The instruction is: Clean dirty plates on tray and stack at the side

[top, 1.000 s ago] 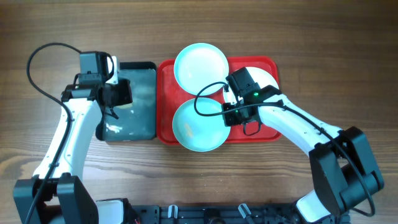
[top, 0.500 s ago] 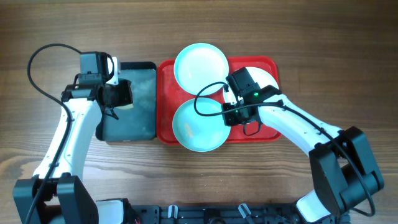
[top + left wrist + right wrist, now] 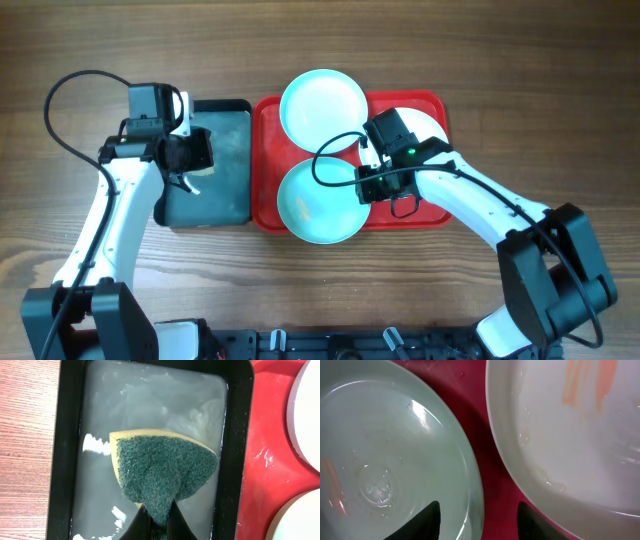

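The red tray (image 3: 266, 165) holds three plates: a turquoise one at the back (image 3: 323, 110), a turquoise one at the front (image 3: 315, 205) and a white one (image 3: 428, 122) partly under my right arm. My right gripper (image 3: 368, 186) (image 3: 479, 510) is open and low over the tray. One finger hangs over the front turquoise plate (image 3: 390, 460), the other over the red strip beside the white plate (image 3: 580, 440). Both plates show orange smears. My left gripper (image 3: 159, 517) is shut on the tip of a green sponge (image 3: 165, 467) above the black tray (image 3: 67, 435).
The black tray (image 3: 238, 110) stands against the red tray's left side and holds cloudy water with bits of foam. Bare wooden table (image 3: 520, 70) lies all round both trays. A black cable (image 3: 335, 165) loops over the front plate.
My right gripper has opened its jaws over the front turquoise plate's rim. My left gripper with the sponge has barely shifted above the black tray.
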